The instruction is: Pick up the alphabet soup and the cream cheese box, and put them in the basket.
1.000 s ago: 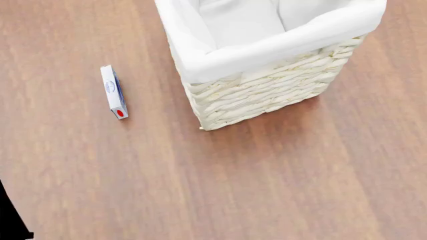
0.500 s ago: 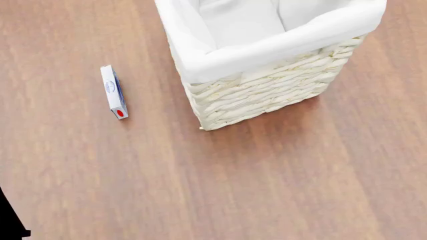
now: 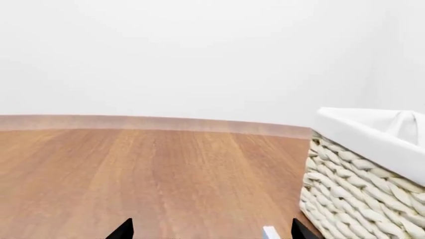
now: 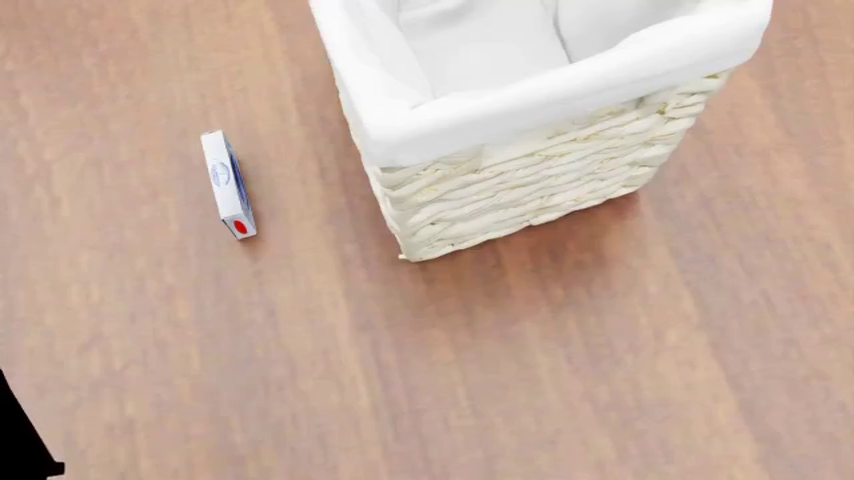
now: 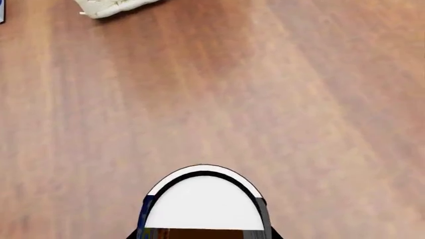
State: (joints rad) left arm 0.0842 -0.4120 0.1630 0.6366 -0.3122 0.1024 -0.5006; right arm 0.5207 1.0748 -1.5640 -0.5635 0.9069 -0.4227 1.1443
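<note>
The cream cheese box (image 4: 227, 183) lies flat on the wooden floor, left of the basket (image 4: 534, 190); its far end (image 3: 269, 232) shows between the fingertips of my left gripper (image 3: 212, 232). That gripper is open, low over the floor, with the basket (image 3: 359, 189) at its side. In the right wrist view the alphabet soup (image 5: 202, 201) fills the space between the jaws of my right gripper (image 5: 202, 235), white top facing the camera and a blue edge at its side. The gripper is shut on it above the floor. Neither gripper shows in the head view.
Wooden floor (image 4: 561, 380) runs all around the basket. A white wall (image 3: 199, 55) stands beyond the floor's far edge. One basket corner (image 5: 109, 6) shows at the far edge of the right wrist view. A dark part of my left arm (image 4: 20, 445) sits in the head view's lower left corner.
The dark left arm part in the head view's corner has shifted slightly. The box and the basket have not moved.
</note>
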